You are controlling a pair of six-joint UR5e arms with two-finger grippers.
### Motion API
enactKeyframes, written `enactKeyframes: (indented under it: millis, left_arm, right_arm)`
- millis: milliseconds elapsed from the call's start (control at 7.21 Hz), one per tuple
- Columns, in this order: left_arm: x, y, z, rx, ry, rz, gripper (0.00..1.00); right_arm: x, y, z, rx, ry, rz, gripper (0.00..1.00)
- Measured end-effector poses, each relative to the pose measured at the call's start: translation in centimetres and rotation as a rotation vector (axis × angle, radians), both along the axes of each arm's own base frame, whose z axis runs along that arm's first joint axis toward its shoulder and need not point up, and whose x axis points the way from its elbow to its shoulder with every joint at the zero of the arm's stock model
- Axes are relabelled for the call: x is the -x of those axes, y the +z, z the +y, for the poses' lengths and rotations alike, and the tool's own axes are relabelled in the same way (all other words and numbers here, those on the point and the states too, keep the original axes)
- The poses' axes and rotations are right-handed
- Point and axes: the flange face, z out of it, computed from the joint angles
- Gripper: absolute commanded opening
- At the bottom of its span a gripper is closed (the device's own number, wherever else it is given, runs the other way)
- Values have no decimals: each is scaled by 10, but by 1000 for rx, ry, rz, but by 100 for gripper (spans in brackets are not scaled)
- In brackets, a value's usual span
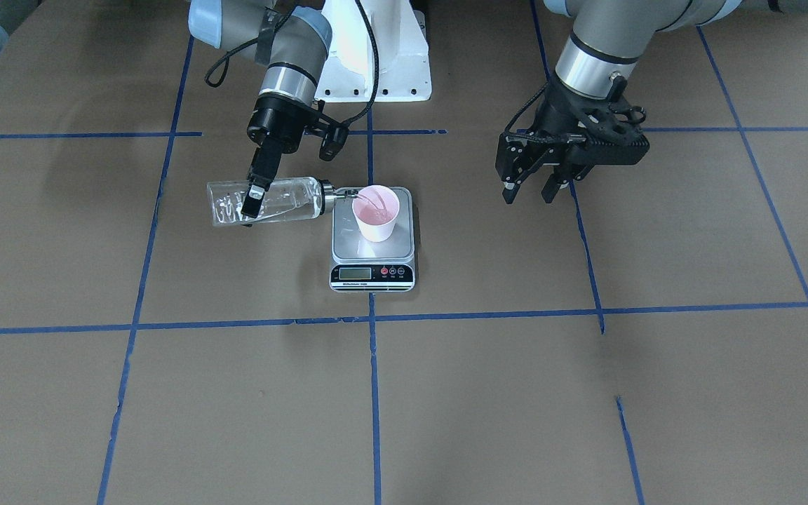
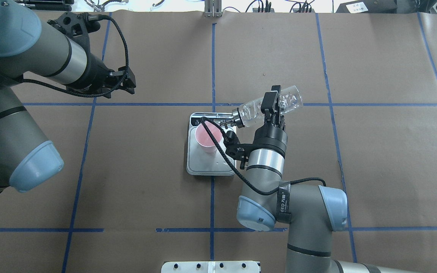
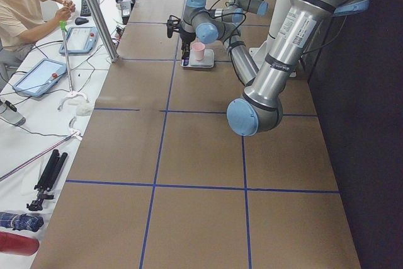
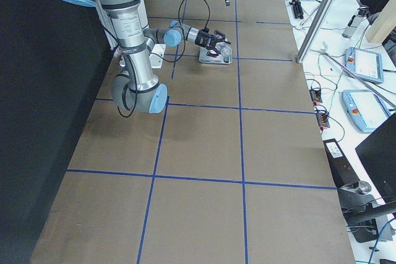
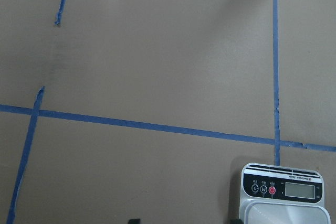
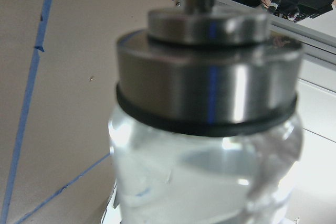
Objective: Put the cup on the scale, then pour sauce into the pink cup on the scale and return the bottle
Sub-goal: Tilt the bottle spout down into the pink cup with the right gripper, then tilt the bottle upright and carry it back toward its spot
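The bottle [image 1: 292,200] is tipped almost horizontal, and its spout points at the rim of the cup [image 1: 376,214], which stands on the scale [image 1: 404,242]. The right gripper [image 1: 253,203] clamps the bottle's body. The left gripper [image 1: 530,193] hangs with fingers spread and empty, well apart from the scale.

I see the flat silver-grey kitchen scale [image 1: 372,273] steeply from across the brown paper-covered table [image 1: 516,393], overhead from the opposite side, far off from both ends, and low in the left wrist view's corner.
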Motion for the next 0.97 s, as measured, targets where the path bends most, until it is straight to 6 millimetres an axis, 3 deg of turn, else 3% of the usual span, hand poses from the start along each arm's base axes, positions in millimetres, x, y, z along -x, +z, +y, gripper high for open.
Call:
enactKeyframes:
  millis: [555, 971]
  left_arm:
    - [0, -1, 0, -2, 0, 1, 65]
    - [0, -1, 0, -3, 0, 1, 65]
  right_arm:
    - [-12, -12, 1, -5, 11, -74, 0]
    - [-13, -5, 1, 12, 71, -273, 0]
